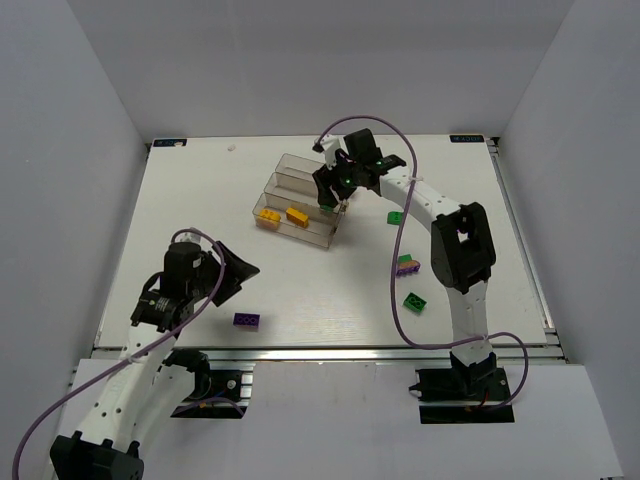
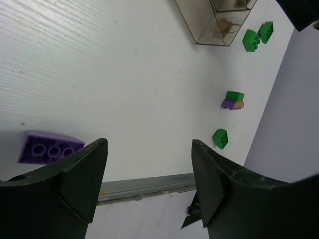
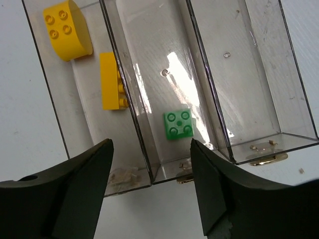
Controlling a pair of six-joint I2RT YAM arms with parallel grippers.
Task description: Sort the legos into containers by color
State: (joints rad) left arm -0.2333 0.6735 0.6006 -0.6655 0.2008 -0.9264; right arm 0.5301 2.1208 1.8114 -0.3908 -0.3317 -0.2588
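Note:
The three joined clear containers (image 1: 318, 236) stand at mid-table. In the right wrist view (image 3: 209, 79) the left bin holds two yellow bricks (image 3: 67, 29) (image 3: 110, 81), and the middle bin holds one green brick (image 3: 178, 123). My right gripper (image 3: 152, 184) is open and empty, hovering over the bins' near end (image 1: 330, 195). My left gripper (image 2: 149, 179) is open and empty above the table's near edge (image 1: 235, 275). A purple brick (image 2: 47, 148) lies close to it. Loose green bricks (image 1: 397, 218) (image 1: 415, 301) and a green-on-purple stack (image 1: 407, 265) lie to the right.
The left wrist view shows two green bricks (image 2: 250, 40) beside the bins' corner (image 2: 214, 25), the stack (image 2: 233, 99) and a single green brick (image 2: 220, 138). The table's metal front rail (image 2: 144, 183) runs below my left fingers. Grey walls enclose the table.

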